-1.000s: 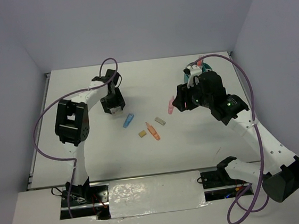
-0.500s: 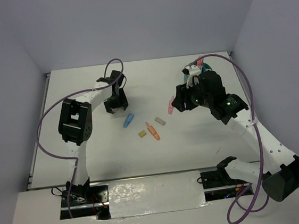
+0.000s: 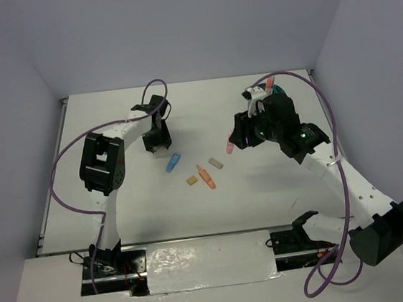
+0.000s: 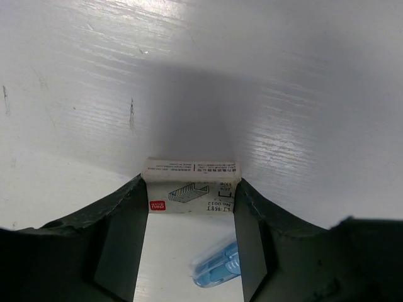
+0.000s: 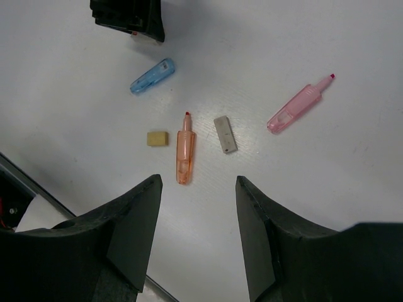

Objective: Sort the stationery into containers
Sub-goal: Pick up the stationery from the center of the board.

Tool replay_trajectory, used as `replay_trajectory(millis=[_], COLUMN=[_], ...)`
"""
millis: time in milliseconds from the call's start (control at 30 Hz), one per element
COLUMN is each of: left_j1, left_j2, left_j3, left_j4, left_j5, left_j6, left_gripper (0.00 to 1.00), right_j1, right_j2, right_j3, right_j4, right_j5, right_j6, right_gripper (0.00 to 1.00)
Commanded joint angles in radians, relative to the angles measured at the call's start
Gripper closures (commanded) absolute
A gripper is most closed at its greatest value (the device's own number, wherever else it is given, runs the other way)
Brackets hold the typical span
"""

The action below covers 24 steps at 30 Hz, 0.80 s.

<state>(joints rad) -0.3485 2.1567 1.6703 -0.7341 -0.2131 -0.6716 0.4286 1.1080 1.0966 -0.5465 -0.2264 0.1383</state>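
My left gripper (image 3: 156, 143) is shut on a small white staple box (image 4: 191, 187), which sits between its fingertips above the table. A blue plastic object (image 3: 173, 162) lies just below it and also shows in the left wrist view (image 4: 217, 267). My right gripper (image 5: 198, 189) is open and empty, hovering over the table (image 3: 276, 179). Under it lie a tan block (image 5: 158, 138), an orange marker (image 5: 184, 151), a grey block (image 5: 225, 134) and a pink marker (image 5: 297, 107). The teal organiser cup (image 3: 276, 92) at the far right is mostly hidden behind my right arm.
The left gripper's fingers (image 5: 129, 19) show at the top of the right wrist view. The table's near edge (image 5: 38, 189) shows at that view's lower left. Purple cables loop over both arms. Grey walls close the back and sides.
The left gripper has lowered slightly and closed on the box. The right gripper has shifted a little to the left, still open.
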Motion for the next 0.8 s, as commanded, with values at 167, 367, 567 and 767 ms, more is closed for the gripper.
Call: replay_trajectory(millis=[167,367,567,767], left_j1=[-0.012,-0.018,-0.056,-0.144], left_j2=[-0.125,-0.176,-0.331,-0.426], left_j3=[0.112,0.210,0.089,-0.003], left_j4=[-0.045,-0.015,0.180,0.347], left_j5=[0.109,0.372,0.521,0.532], left_j6=[-0.042,-0.204,-0.538,-0.790], left_gripper=[0.75,0.81,0.83,0.83], right_j1=[0.004,-0.019,-0.013,0.073], right_j2=[0.023,0.046,0.035,0.088], right_j3=[0.045,0.039,-0.107,-0.101], right_j4=[0.075,0.134,0.465,0.660], right_j5=[0.002,0.014,-0.149,-0.021], right_j6=[0.040,0.145,0.314,0.388], right_gripper=[0.41,0.37,0.37,0.37])
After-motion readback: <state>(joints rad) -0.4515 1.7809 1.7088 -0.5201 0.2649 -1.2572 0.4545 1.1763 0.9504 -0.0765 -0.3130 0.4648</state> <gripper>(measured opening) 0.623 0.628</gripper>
